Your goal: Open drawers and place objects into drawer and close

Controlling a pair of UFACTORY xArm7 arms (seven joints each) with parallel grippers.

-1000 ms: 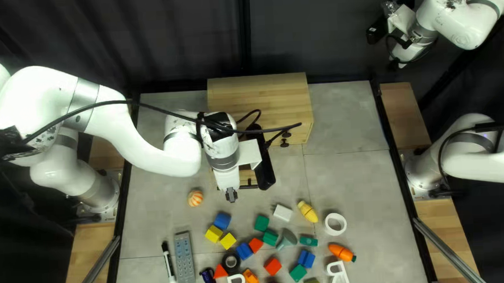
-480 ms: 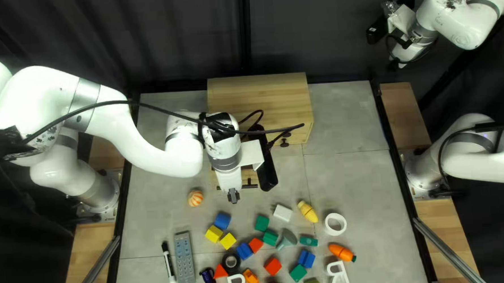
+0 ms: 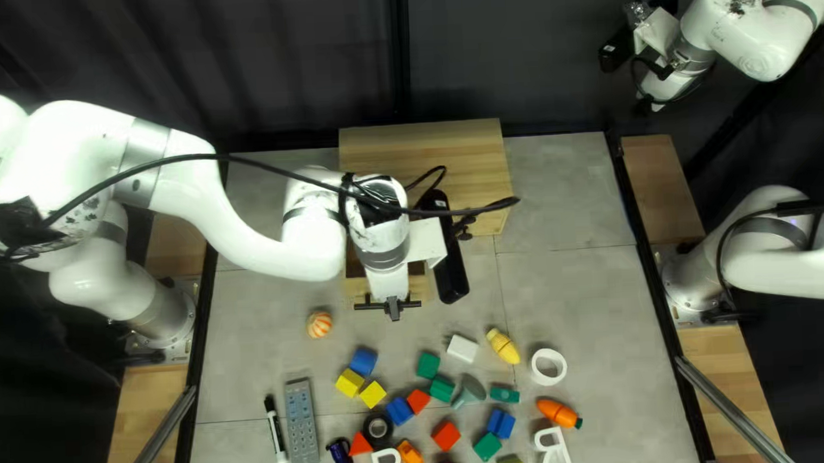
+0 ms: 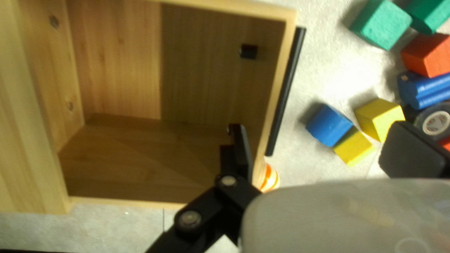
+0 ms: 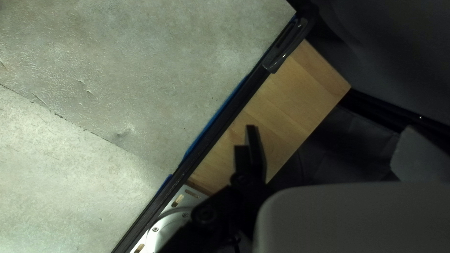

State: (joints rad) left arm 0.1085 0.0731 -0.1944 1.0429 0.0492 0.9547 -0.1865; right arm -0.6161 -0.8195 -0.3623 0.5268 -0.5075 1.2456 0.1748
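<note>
the drawer stands pulled out from the wooden cabinet, its black handle along the front. the left claw is at the drawer front, fingers spread. the striped ball and blue block sit near the drawer on the desk. the right claw hangs spread beyond the desk's far right corner.

Dark curtain behind a grey tabletop, wooden strips alongside.
</note>
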